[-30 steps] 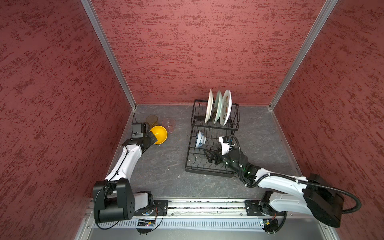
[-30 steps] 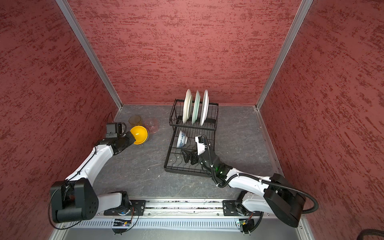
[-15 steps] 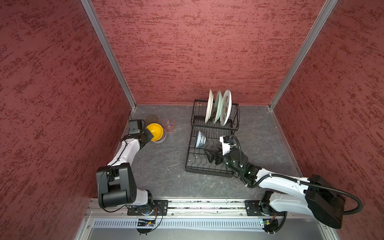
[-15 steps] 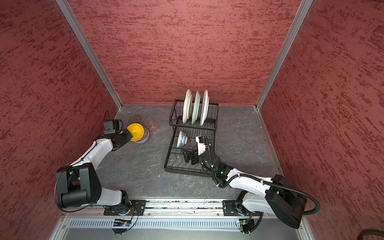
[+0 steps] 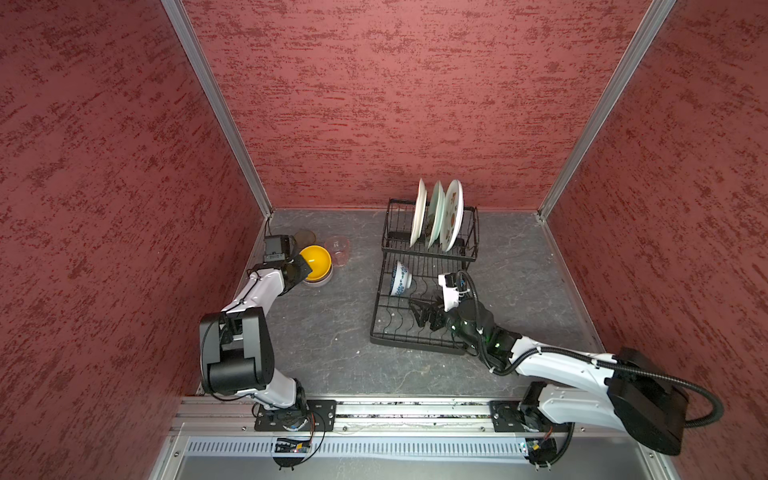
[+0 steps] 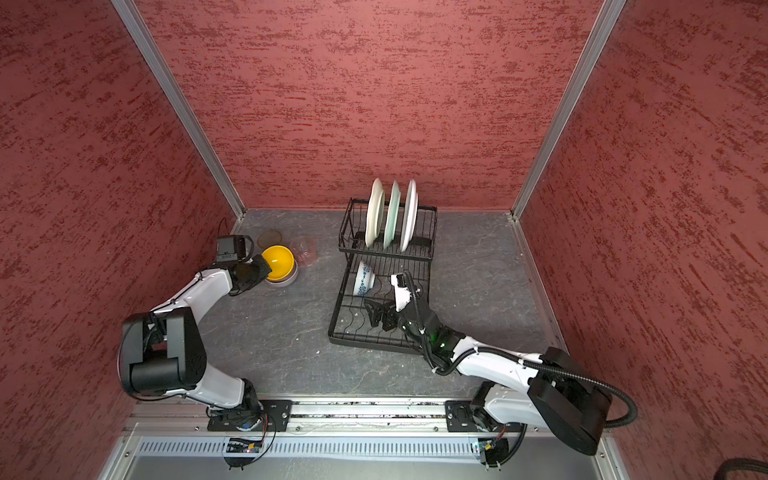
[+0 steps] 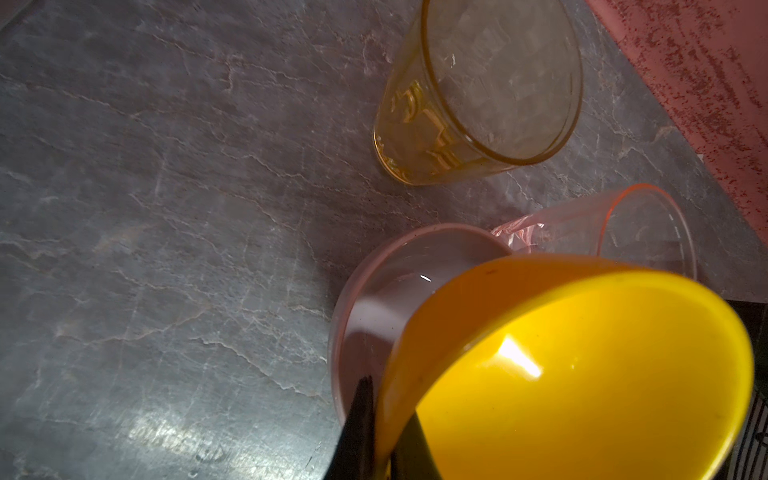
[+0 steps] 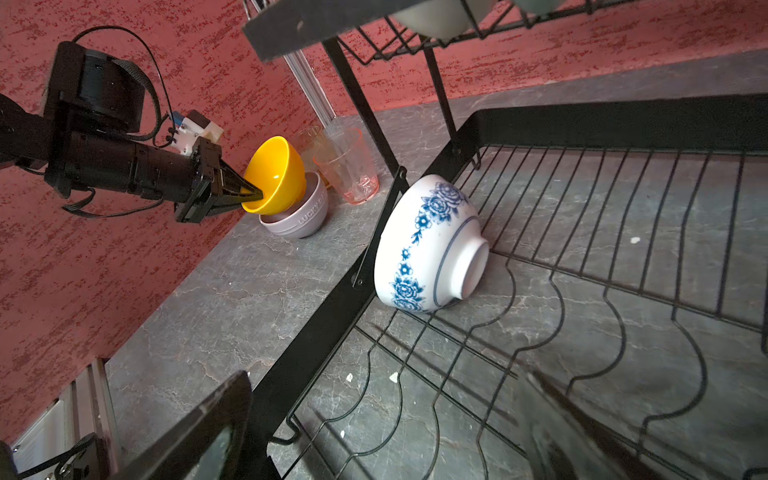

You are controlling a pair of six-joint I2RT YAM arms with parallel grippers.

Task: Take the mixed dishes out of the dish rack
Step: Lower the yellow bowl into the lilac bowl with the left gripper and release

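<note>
Since a second ago the left arm has swung the yellow bowl [image 5: 316,261] back toward the rear left corner, while the right arm has stayed put. The left fingers [image 8: 237,189] are clamped on that bowl's rim, one inside and one outside. They hold it tilted, with its base down inside the pale pink bowl [image 8: 300,218] on the counter [image 5: 332,332]. An amber glass [image 7: 478,95] and a pinkish glass [image 7: 631,232] stand upright just beside the two bowls.

The right fingers [image 5: 417,308] are spread wide and empty, low over the flat front tier of the dish rack [image 5: 376,328]. Near them a blue-white bowl [image 5: 400,278] lies on its side at the rack's left edge, foot ring toward the fingers. Three plates [image 5: 436,216] stand on edge in the raised back tier.

The bowls look hard, smooth and likely slippery, and the blue-white one looks breakable. A pinch across its rim wall seems the surest hold. The rack's wires and the back tier close above the bowl crowd that reach. On the left, the nearby glasses could tip if nudged.
</note>
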